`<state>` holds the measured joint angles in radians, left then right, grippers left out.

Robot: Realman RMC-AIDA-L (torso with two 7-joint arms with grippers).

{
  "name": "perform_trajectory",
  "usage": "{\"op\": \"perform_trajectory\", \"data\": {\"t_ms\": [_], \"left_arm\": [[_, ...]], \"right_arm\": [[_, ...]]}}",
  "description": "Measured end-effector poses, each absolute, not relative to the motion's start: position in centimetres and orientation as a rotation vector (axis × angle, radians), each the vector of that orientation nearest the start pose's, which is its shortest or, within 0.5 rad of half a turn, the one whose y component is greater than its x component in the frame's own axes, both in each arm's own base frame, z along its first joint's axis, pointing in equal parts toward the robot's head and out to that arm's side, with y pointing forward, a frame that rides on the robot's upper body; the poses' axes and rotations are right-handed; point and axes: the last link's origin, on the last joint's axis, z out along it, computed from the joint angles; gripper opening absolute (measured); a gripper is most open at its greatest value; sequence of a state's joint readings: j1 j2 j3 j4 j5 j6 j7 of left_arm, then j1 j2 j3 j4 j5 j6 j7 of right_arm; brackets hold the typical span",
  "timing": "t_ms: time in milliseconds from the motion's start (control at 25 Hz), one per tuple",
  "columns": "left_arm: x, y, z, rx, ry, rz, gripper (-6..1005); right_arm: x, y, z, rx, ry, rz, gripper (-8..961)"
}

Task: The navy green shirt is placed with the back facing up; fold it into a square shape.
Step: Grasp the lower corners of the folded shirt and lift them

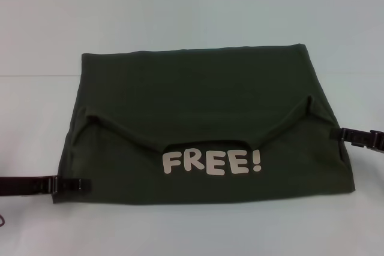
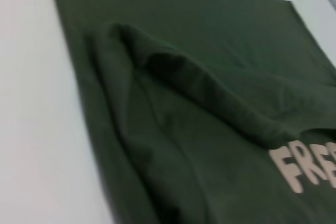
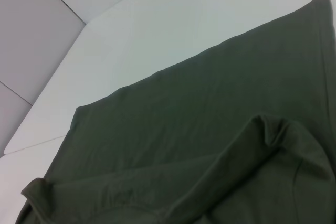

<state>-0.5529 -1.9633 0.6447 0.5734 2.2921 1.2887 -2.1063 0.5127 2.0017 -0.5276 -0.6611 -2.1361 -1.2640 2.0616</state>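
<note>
The navy green shirt [image 1: 204,100] lies on the white table, folded into a wide block. Its near part is turned over, so the cream "FREE!" lettering [image 1: 212,162] faces up, with the sleeves tucked in at both sides. My left gripper [image 1: 77,185] sits low at the shirt's near left corner, touching the cloth edge. Above the shirt's right edge is my right gripper [image 1: 348,135], beside the folded sleeve. The left wrist view shows the bunched left sleeve fold [image 2: 173,77] and part of the lettering. In the right wrist view the shirt [image 3: 210,108] shows its far plain part.
The white table [image 1: 192,16] stretches beyond the shirt at the back and on both sides. A strip of table [image 1: 192,229] lies between the shirt and the front edge. A grey wall [image 3: 31,30] meets the table's far edge.
</note>
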Motion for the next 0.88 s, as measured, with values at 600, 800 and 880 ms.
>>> {"op": "perform_trajectory", "data": {"t_ms": [600,800,880], "left_arm": [[-34.1,35.1,3.0,-2.229,-1.588,-0.257,123],[-33.7,35.2,3.0,-2.243,-1.584,-0.259,80],[-33.7,35.3,3.1,-2.248,-1.583,-0.259,62]], "right_arm": [[33.3,35.8,5.6,-2.065,1.527,0.625,922],[32.7,35.9,7.5,-2.067,1.587,0.626,921],[32.2,36.3,9.0,-2.059,1.654,0.570,921]]}}
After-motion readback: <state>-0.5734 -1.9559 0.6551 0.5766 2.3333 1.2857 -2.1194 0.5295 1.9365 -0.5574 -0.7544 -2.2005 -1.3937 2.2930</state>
